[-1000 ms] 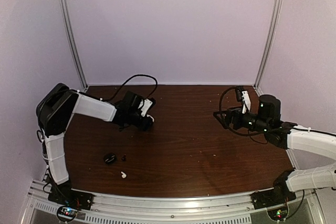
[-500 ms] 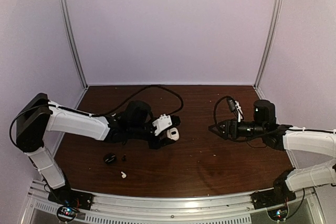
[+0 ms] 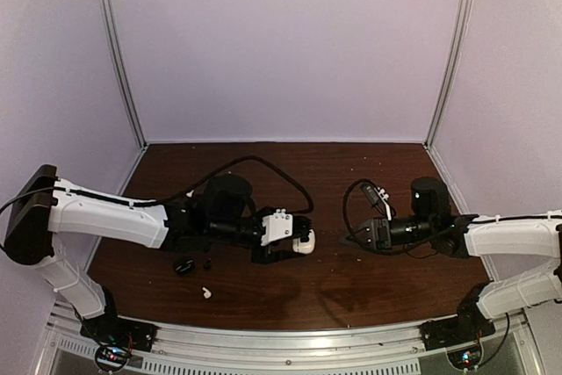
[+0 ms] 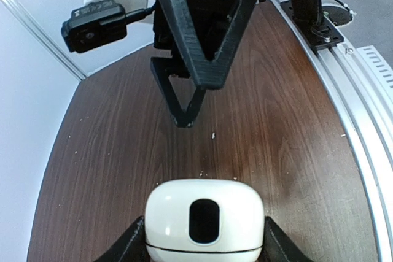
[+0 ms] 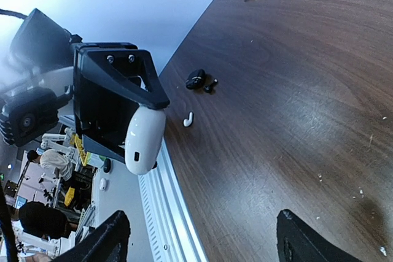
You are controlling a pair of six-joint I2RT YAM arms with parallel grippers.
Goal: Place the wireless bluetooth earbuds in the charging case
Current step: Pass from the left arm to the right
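I am bringing the white charging case (image 4: 204,216) further out toward mid-table than half a second ago, with the left gripper (image 3: 301,243) clamped on its sides. The right gripper (image 3: 351,239) is drawing in to face the case, fingers spread wide and empty, bare wood lying between them. Left of the case, nearer the front rail (image 3: 290,335), a black case (image 3: 183,264), black earbud (image 3: 208,263) and white earbud (image 3: 206,292) are lying well apart from it.

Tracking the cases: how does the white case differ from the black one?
The white case is gripped in the left hand; the black case lies loose on the table. The white case is mid-table, the black case nearer the left side. Both are small and rounded.
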